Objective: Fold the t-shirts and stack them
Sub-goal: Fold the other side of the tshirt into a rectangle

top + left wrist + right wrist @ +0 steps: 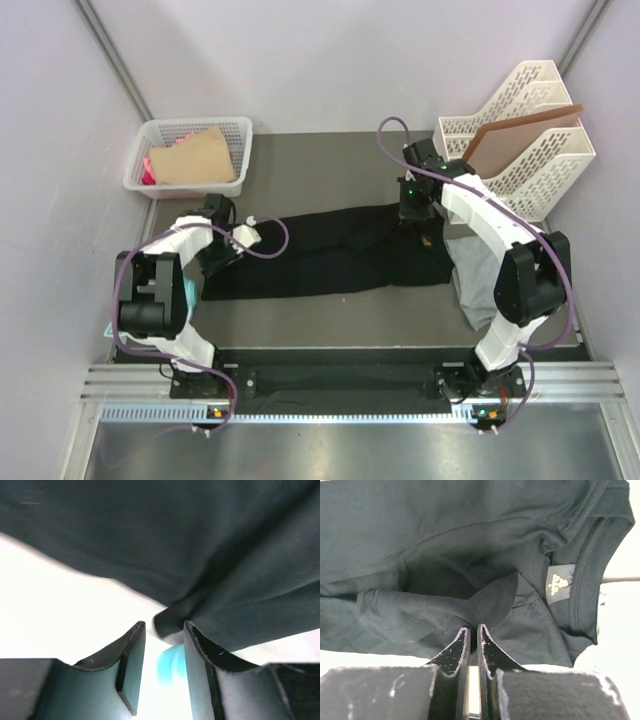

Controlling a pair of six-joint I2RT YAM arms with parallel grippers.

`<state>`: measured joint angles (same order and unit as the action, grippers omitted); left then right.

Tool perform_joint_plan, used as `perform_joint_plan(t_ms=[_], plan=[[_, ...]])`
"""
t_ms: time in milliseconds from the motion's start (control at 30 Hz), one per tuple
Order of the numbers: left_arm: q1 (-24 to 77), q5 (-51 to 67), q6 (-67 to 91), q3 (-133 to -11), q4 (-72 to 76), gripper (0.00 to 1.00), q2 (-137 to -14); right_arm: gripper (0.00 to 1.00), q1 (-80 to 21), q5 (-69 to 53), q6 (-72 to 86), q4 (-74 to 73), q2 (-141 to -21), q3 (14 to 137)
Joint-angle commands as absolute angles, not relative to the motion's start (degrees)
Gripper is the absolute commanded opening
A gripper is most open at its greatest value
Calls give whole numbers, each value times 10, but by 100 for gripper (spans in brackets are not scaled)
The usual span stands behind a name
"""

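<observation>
The black t-shirt (330, 250) lies across the middle of the table as a long folded strip. My left gripper (232, 243) is at its left end. In the left wrist view that gripper (164, 625) stands open, and a rolled hem of the black t-shirt (200, 540) lies just past its tips with nothing between them. My right gripper (413, 215) is at the strip's right end. The right wrist view shows it (472, 627) shut on a raised fold of the black t-shirt (445, 545) near the collar label (559, 583). The light grey t-shirt (468, 272) lies under my right arm.
A white basket (160, 130) holding brown and pink items stands at the back left. A white file rack (545, 165) with a brown board (520, 135) stands at the back right. A blurred light-blue shape (170, 665) shows below the left jaws. Walls enclose the table.
</observation>
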<state>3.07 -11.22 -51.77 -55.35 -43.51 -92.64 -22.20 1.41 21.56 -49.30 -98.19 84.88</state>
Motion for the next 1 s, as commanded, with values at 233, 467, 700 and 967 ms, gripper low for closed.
perform_joint_plan(t_ms=[233,467,700,967], plan=[[18,-35,-452,-567,-461,44,-813,0,-213,7,215,-467,-1015,929],[17,-4,-420,-510,-460,44,-777,0,-210,18,214,-474,-1105,983],[17,26,-410,-496,-491,44,-732,68,-210,39,214,-527,-1183,1108],[17,32,-404,-490,-483,44,-731,70,-220,191,209,-533,-1087,1069]])
